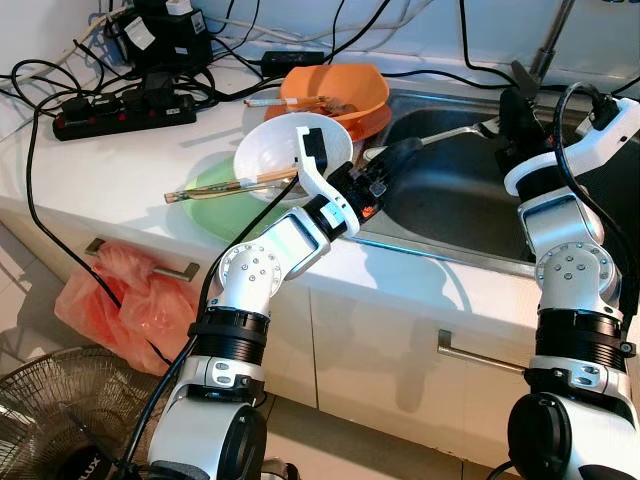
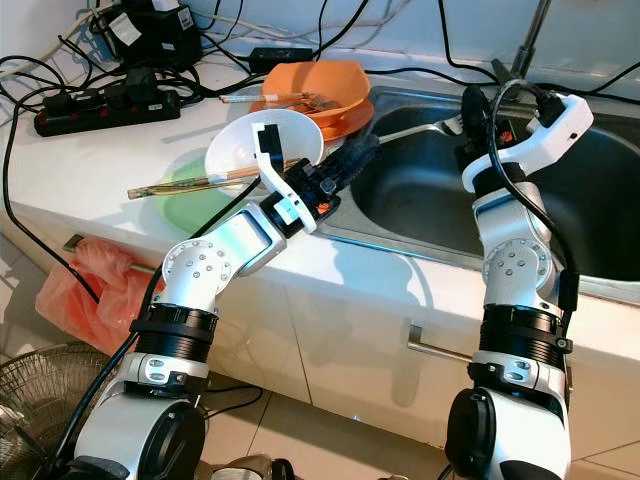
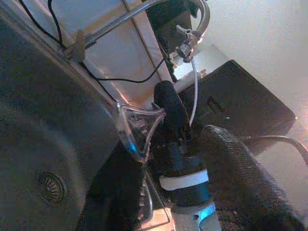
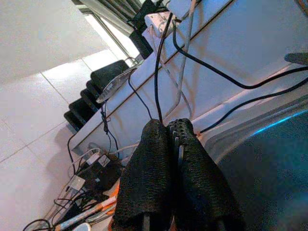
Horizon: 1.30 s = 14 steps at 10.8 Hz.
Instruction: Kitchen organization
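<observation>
My sink (image 1: 470, 200) sits at three o'clock of the surface (image 1: 120, 170), ready for dishes. The orange bowl (image 1: 345, 90) and white bowl (image 1: 275, 145) wait at its nine o'clock. My left pincer (image 1: 400, 152) reaches over the rim, spread, empty; my right pincer (image 4: 166, 159) is closed on the end of a metal utensil.

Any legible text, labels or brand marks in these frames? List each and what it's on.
"LUX": white letters on the hub of the black wire-grille floor fan, cut off by the frame edge, so possibly partial.
White labels on the black power adapters at the counter's back: too small to read.
Nothing else legible.
</observation>
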Motion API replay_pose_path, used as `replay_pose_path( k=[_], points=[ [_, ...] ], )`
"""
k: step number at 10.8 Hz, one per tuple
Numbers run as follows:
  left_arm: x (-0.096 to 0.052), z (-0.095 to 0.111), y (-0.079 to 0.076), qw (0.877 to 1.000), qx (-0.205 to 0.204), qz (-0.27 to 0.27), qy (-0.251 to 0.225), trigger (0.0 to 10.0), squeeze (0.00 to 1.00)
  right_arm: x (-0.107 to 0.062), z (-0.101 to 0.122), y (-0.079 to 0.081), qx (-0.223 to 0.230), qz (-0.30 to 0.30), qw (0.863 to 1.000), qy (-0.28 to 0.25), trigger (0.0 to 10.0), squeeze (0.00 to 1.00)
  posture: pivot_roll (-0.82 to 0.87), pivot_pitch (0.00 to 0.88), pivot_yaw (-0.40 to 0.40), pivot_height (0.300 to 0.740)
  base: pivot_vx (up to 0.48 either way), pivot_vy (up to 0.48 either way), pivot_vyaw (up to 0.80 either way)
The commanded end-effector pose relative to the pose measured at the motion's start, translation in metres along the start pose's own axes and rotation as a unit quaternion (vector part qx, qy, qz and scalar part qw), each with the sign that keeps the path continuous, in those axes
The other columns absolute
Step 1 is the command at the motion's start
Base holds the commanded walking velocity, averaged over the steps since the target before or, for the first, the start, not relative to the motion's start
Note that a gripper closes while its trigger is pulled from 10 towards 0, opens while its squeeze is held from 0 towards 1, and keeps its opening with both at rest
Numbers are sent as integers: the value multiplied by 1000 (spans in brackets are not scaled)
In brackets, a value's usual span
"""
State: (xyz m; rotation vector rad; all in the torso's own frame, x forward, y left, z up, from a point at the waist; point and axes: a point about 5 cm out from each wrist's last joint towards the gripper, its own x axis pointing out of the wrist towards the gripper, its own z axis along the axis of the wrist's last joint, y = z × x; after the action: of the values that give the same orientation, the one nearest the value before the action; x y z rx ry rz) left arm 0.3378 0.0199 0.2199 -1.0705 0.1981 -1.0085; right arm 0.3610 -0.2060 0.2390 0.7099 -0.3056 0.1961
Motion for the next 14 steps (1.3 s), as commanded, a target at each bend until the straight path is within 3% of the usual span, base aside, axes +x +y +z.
replay_pose_path(
  k=[1,5,8,10,12,14],
  points=[
    [10,-16,-16,999,-11,-46,11,10000,1000,0,-4,-5,-11,-26,1000,5,0,0,87,41,71,740,0,0,0],
    [1,-27,-17,997,32,-46,54,10000,1000,2,14,-28,-102,-119,987,-44,0,0,95,43,70,740,0,0,0],
    [-2,-28,-19,995,60,-44,64,10000,1000,4,19,-35,-164,-140,975,-55,0,0,98,45,71,740,0,0,0],
    [-5,-31,-17,990,108,-31,81,10000,1000,3,20,-41,-223,-151,962,-54,0,0,105,46,75,740,0,0,0],
    [-12,-28,-4,982,175,19,67,10000,1000,-1,17,-45,-284,-150,946,-46,0,0,114,48,92,740,0,0,0],
    [-24,-36,9,981,175,47,74,10000,1000,-1,6,-41,-325,-132,936,-41,0,0,112,42,100,740,0,0,0]
  ],
)
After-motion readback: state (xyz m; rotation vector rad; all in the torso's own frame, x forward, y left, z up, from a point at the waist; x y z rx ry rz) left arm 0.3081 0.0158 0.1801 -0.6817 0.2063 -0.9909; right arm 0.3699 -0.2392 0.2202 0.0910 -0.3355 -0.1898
